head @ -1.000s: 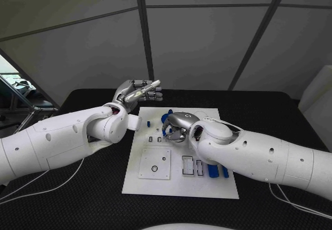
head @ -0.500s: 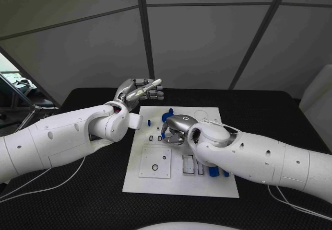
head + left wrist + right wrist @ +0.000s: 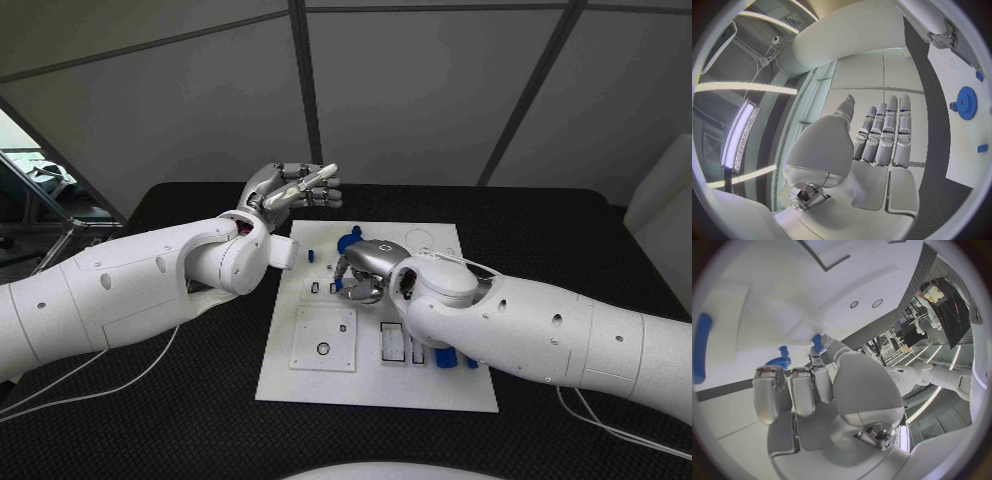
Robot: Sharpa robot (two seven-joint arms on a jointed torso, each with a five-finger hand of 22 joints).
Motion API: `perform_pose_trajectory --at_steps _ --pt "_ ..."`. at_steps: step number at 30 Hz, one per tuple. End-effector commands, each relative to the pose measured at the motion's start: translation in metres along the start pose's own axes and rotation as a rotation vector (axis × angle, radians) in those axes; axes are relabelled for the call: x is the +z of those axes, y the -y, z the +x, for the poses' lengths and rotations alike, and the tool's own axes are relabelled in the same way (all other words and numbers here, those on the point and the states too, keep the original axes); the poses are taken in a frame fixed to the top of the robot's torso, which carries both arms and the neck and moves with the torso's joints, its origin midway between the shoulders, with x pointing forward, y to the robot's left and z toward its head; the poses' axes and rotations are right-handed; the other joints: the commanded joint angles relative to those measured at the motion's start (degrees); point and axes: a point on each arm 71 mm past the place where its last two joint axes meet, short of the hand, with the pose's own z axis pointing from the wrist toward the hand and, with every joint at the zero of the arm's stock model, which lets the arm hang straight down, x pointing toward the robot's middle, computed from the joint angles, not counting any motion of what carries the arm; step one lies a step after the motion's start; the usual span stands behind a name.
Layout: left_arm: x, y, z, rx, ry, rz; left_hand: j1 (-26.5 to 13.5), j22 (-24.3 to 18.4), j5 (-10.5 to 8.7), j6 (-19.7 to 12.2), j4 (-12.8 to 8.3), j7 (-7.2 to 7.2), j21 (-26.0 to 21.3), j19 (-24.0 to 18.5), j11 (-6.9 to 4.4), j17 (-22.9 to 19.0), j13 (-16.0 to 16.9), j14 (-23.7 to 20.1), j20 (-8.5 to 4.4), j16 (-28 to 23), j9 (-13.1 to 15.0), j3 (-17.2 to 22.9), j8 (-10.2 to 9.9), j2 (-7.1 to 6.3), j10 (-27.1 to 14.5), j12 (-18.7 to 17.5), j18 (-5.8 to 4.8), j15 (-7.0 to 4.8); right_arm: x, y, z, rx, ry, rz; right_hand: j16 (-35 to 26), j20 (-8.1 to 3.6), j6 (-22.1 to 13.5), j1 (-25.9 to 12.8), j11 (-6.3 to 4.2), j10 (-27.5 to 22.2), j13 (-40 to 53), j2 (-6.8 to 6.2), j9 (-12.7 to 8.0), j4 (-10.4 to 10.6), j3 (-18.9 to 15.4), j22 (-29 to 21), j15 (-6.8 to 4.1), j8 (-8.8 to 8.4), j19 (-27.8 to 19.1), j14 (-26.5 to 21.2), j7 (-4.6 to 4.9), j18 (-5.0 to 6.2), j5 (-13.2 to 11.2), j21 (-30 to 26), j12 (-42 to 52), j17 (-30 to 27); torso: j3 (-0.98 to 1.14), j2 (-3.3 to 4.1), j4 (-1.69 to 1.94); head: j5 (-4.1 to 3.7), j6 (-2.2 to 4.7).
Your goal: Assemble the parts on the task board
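Right hand [image 3: 368,268] is down on the far half of the white task board [image 3: 378,385], fingers curled around small blue parts [image 3: 783,358]; a firm hold can't be confirmed, the arm hides it. Left hand [image 3: 293,188] is raised beyond the board's far-left corner, fingers straight and together, holding nothing. More blue parts [image 3: 462,358] lie mid-right; black table [image 3: 144,400], grey panel walls [image 3: 404,90].

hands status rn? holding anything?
Left robot hand: open, raised off the table, empty.
Right robot hand: over the board, fingertips on a blue part.
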Motion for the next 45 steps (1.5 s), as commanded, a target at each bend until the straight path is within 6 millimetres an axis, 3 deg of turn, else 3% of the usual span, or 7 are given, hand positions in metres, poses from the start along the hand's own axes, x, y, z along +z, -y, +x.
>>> perform_pose_trajectory --at_steps 1,22,45 --pt "0.001 0.002 0.001 0.0 -0.007 0.007 -0.1 -0.1 0.12 -0.1 -0.3 0.24 0.1 0.3 0.23 0.1 -0.1 0.0 0.01 -0.3 -0.1 0.1 -0.3 0.53 -0.2 -0.2 -0.24 0.08 0.0 0.0 0.004 -0.01 -0.02 -0.009 -0.3 -0.24 0.4 -0.4 -0.35 0.0 6.3 -0.05 0.1 0.2 0.2 13.9 -0.3 0.09 5.2 4.4 0.08 -1.0 0.3 0.2 -0.3 7.4 0.01 0.01 -0.01 0.01 -0.05" --pt "0.001 0.001 0.001 -0.001 -0.009 0.005 -0.1 -0.1 0.12 -0.1 -0.3 0.24 0.1 0.3 0.23 0.1 -0.1 0.0 0.01 -0.3 -0.1 0.1 -0.3 0.53 -0.2 -0.2 -0.24 0.08 -0.002 0.01 0.007 -0.026 -0.051 0.026 -0.3 -0.24 0.3 -0.9 -0.33 -0.1 6.2 -0.54 0.0 0.2 0.0 13.8 -0.29 -0.12 5.2 4.3 0.12 -0.98 0.1 0.2 -0.5 7.3 0.0 0.01 -0.02 -0.07 -0.31" --pt "0.002 0.001 0.001 -0.001 -0.01 0.003 -0.2 -0.1 0.12 0.0 -0.2 0.23 0.1 0.3 0.22 0.1 0.0 0.0 0.02 -0.4 0.0 0.0 -0.3 0.57 -0.1 -0.2 -0.24 0.09 -0.002 0.007 0.004 -0.017 -0.017 0.009 -0.4 -0.22 0.0 -1.4 -0.26 -0.1 6.2 -1.19 -0.1 0.3 -0.2 13.8 -0.25 -0.4 5.2 4.3 0.21 -0.98 -0.2 0.2 -0.5 7.2 -0.01 0.03 0.01 -0.11 -0.51"
